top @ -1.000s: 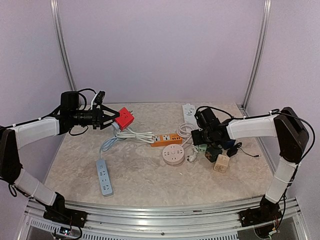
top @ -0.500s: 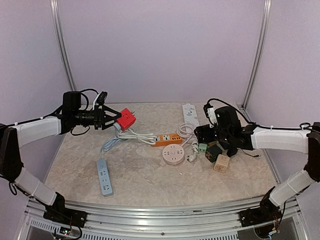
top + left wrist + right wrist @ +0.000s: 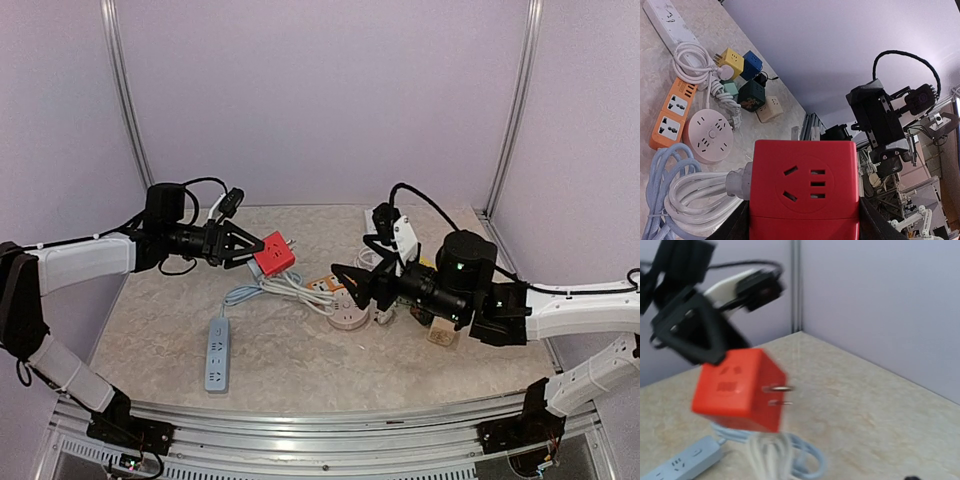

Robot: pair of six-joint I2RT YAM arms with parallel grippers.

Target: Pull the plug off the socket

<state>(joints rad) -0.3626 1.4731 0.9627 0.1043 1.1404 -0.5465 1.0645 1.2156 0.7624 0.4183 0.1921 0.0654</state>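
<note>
My left gripper (image 3: 258,250) is shut on a red cube socket (image 3: 273,254) and holds it above the table. In the left wrist view the cube (image 3: 805,190) fills the bottom, between my black fingers (image 3: 734,226). A white plug (image 3: 737,182) sits in the cube's left side, and its coiled white and pale blue cable (image 3: 682,192) hangs to the table. My right gripper (image 3: 362,286) is raised, open and empty, pointing left at the cube from a short way off. The blurred right wrist view shows the cube (image 3: 735,390) with two metal prongs (image 3: 778,395); my own right fingers are out of frame.
A pale blue power strip (image 3: 217,353) lies at front left. An orange power strip (image 3: 674,112), a round white socket (image 3: 707,136), a white strip (image 3: 667,22) and several small cube sockets (image 3: 751,92) lie mid-table and to the right.
The left arm has carried the red cube right toward the middle, dragging cable and blue strip. The right arm has lifted off the cube pile and swung left to face the cube.
</note>
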